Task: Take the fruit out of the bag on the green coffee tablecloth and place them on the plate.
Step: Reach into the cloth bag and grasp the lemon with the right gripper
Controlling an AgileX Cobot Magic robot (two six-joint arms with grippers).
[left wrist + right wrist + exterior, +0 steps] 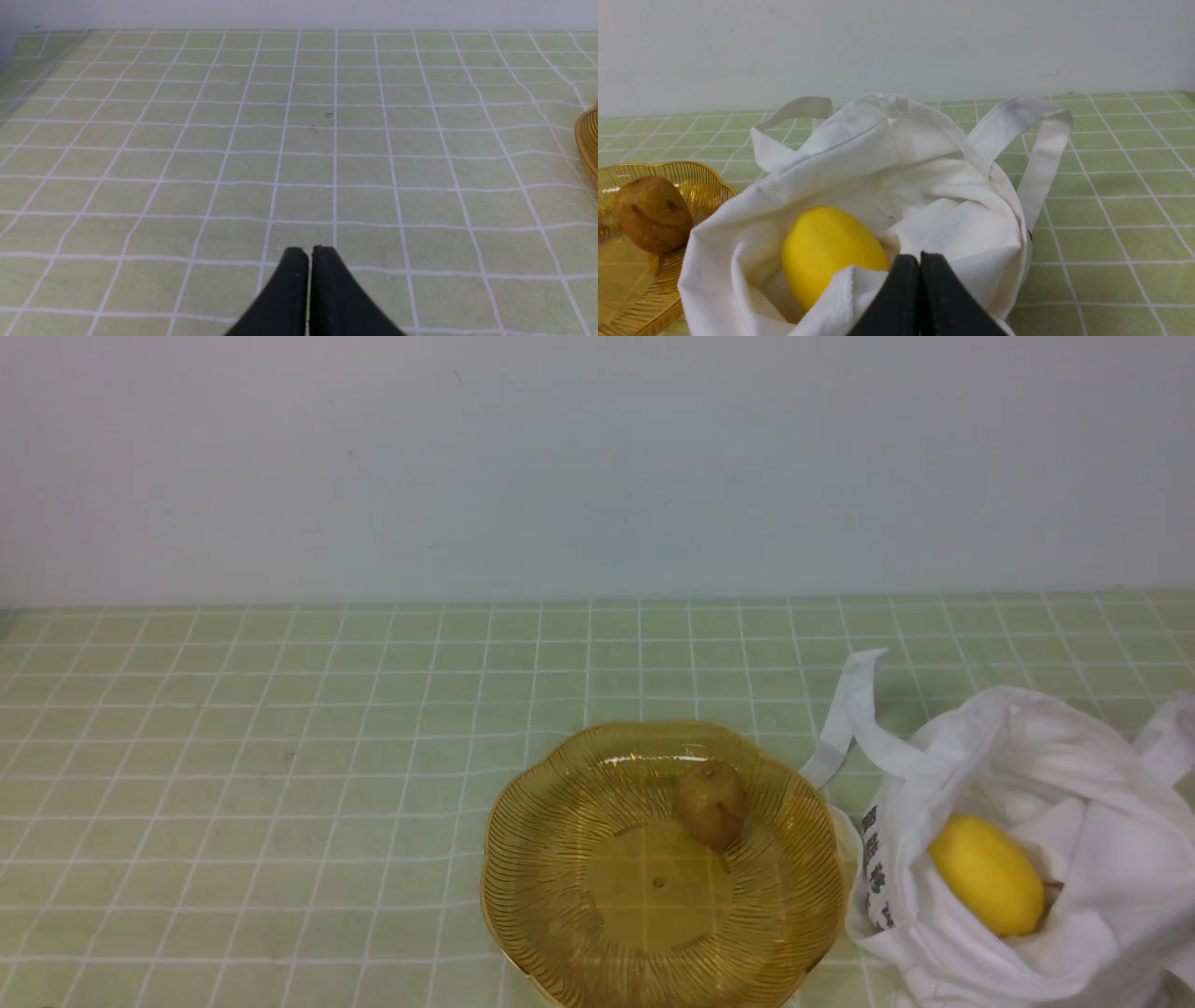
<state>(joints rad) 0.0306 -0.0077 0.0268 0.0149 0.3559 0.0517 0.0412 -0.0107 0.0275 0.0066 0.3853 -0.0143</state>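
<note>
The yellow lemon (987, 874) lies inside the open white bag (1074, 775) at the front right of the green checked tablecloth (280, 756); it also shows in the right wrist view (826, 249) within the bag (924, 186). The brownish-green fruit (711, 802) sits in the amber plate (560, 896), left of the bag, and shows in the right wrist view (653, 213). My right gripper (920, 255) is shut and empty, just in front of the bag's near rim. My left gripper (310, 251) is shut and empty over bare cloth. Neither gripper shows in the front view.
A pale wall stands behind the table. The bag's strap handles (854, 709) lie toward the plate and behind the bag (1041, 154). The plate's edge (589, 140) shows at the side of the left wrist view.
</note>
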